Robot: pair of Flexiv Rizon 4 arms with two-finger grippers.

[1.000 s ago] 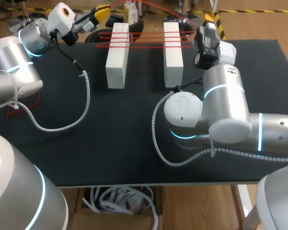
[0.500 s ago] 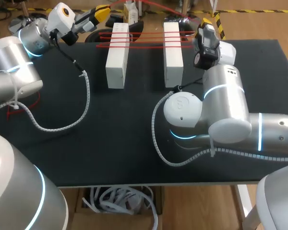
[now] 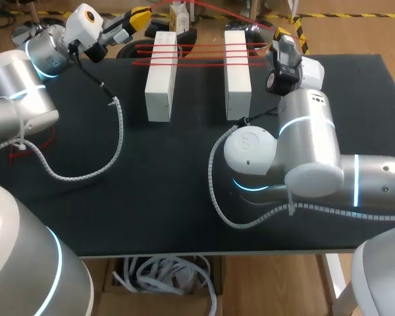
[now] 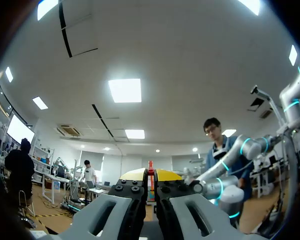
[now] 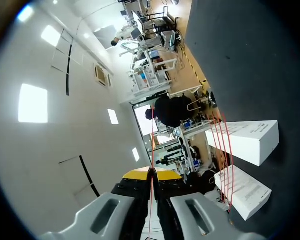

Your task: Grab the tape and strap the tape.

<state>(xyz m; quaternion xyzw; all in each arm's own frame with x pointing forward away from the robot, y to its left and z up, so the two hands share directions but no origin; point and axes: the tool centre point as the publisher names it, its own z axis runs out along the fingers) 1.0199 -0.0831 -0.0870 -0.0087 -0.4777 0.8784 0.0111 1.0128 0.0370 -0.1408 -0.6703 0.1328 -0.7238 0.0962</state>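
Note:
Two white boxes (image 3: 161,76) (image 3: 237,72) stand side by side at the back of the black table (image 3: 151,197). Several strands of red tape (image 3: 197,55) run across both boxes. A loose length of the tape arcs above them from my left gripper (image 3: 141,14) to my right gripper (image 3: 286,29). My left gripper (image 4: 150,173) is shut, with red tape (image 4: 150,167) showing between its yellow tips. My right gripper (image 5: 152,172) is shut on a thin red tape strand (image 5: 152,135); the boxes (image 5: 247,140) and their strands (image 5: 222,150) lie off to its side.
A red loop (image 3: 26,148) lies by my left arm's base at the table's left edge. A dark round object (image 3: 128,47) sits at the back edge left of the boxes. Both arms' ribbed cables (image 3: 112,131) trail over the table's middle.
My right gripper's fingers have come together on the red tape. The gripper shifted very slightly; my left arm and the boxes have stayed put.

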